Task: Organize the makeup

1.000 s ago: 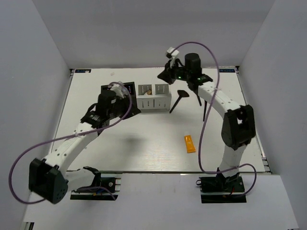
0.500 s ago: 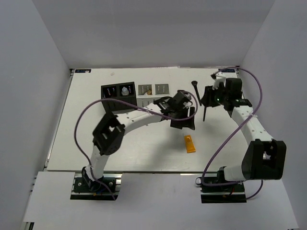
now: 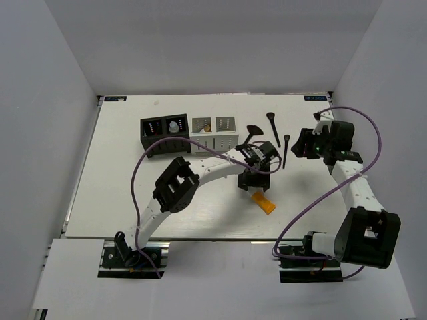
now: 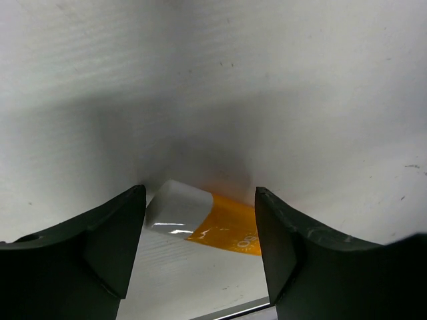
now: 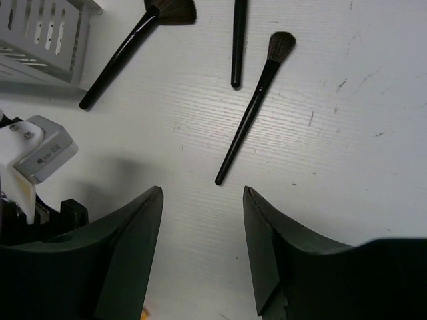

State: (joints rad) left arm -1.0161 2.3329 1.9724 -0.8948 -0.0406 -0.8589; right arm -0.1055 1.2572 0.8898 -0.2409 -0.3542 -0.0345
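Orange tube point(image 3: 265, 204) on the bench point(image 3: 133, 193), right of centre and towards the near edge, with the left arm reaching across to it.

Half a second ago the left end effector point(image 4: 199, 195) hung farther back, level with the brush handles, and the tube lay almost straight from near to far. It has since come down over the tube. In the wrist view its fingers stand wide apart, one on each side, with the white cap point(image 4: 177, 208) low between them. They are not yet closed on it. The tube now lies at a slant, so we judge that the descent nudged it.

The right end effector point(image 5: 203, 191) has drawn back to the right. Its fingers are spread wide and hold nothing. The three black brushes point(image 5: 252, 113) lie loose on the bench just left of it.

The black box point(image 3: 155, 141) and the white box point(image 3: 213, 141) stand side by side at the far left of centre, well apart from the tube.

We read the step in hand as the pickup of the tube. With the tube askew, the fingers may close across it at an angle. The brushes still wait to be sorted.
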